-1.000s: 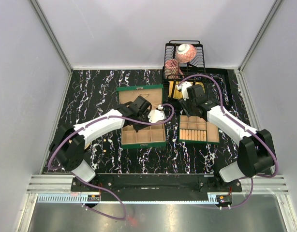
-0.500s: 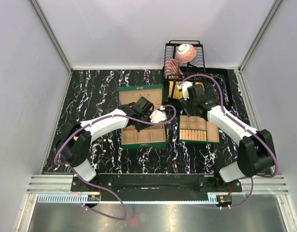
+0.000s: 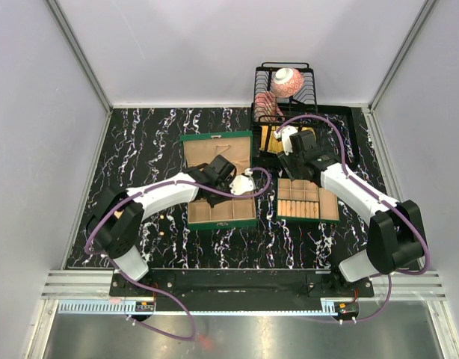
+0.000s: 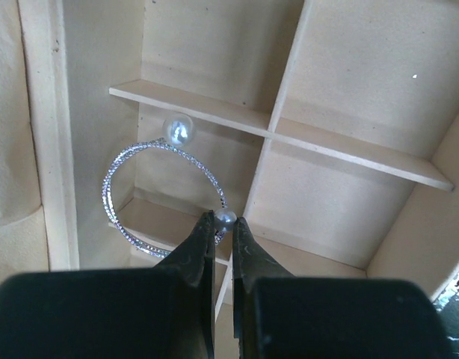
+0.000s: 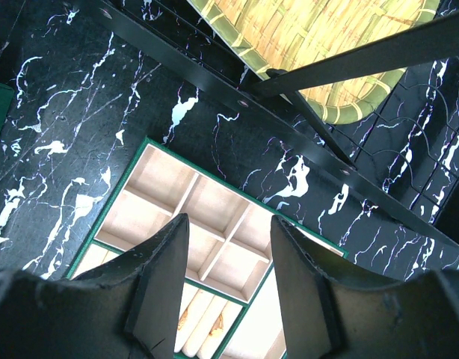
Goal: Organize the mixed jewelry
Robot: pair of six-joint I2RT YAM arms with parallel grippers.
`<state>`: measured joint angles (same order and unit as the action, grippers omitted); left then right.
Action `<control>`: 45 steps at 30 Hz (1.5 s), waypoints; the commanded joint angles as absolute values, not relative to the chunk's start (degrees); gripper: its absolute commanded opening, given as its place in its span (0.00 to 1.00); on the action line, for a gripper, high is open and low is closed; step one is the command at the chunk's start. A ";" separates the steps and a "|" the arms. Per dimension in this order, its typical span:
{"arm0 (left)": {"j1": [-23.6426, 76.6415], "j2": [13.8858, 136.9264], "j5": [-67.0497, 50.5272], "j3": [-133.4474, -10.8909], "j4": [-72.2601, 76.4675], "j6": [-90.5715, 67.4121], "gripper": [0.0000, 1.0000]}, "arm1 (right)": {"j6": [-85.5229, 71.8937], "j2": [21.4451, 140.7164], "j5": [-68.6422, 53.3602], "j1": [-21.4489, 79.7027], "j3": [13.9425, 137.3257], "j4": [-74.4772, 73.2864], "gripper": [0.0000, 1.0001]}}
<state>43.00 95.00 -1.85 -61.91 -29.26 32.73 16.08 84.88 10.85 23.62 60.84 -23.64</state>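
Wire hoop in downturned left tool

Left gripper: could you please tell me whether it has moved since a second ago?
Yes: the left gripper has moved down, toward the left green box's compartments.

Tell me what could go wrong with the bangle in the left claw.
The left claw pinches the bangle by just one small end pearl, so it could slip or twist free. The bangle hangs close to the dividers and might snag or settle across two compartments.
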 commanded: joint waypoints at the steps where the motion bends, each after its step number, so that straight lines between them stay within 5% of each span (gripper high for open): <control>1: 43.07 95.36 -0.18 -61.35 -25.93 33.05 0.00 | 15.64 83.14 9.93 23.12 61.44 -21.80 0.54; 37: 43.86 103.71 -4.83 -71.89 -32.78 33.14 0.06 | 15.73 82.97 10.02 23.03 61.08 -21.80 0.55; 45: 43.86 104.59 -4.31 -72.95 -33.57 33.40 0.21 | 15.73 82.97 9.84 22.94 61.00 -21.88 0.55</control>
